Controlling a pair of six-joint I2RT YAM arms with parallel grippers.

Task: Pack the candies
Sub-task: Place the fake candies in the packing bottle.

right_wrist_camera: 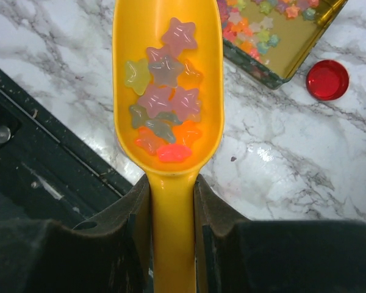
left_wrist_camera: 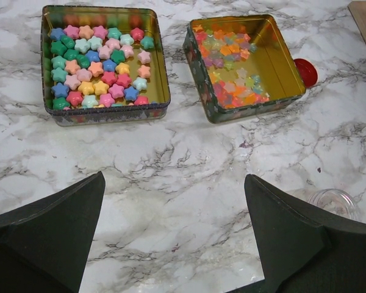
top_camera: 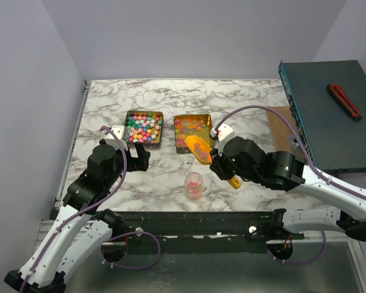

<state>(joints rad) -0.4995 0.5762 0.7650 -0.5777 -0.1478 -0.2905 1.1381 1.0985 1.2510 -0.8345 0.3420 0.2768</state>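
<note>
Opaque pastel star candies (top_camera: 144,127) fill the left tin (left_wrist_camera: 159,67). Glossy jelly candies (left_wrist_camera: 232,67) lie in the right tin (top_camera: 202,117). My right gripper (right_wrist_camera: 172,201) is shut on the handle of the yellow-orange scoop (right_wrist_camera: 168,36). The scoop holds several jelly candies (right_wrist_camera: 165,104) and hovers just in front of the right tin (right_wrist_camera: 293,61). A small clear jar (top_camera: 194,185) with a few candies in it stands near the table's front edge. My left gripper (left_wrist_camera: 174,244) is open and empty over bare marble in front of the left tin.
A round red cap (right_wrist_camera: 327,79) lies right of the jelly tin. A dark green box (top_camera: 329,116) with a red-and-black tool (top_camera: 344,100) on it stands at the right, beside a wooden board (top_camera: 280,128). A black rail (top_camera: 189,223) runs along the near edge.
</note>
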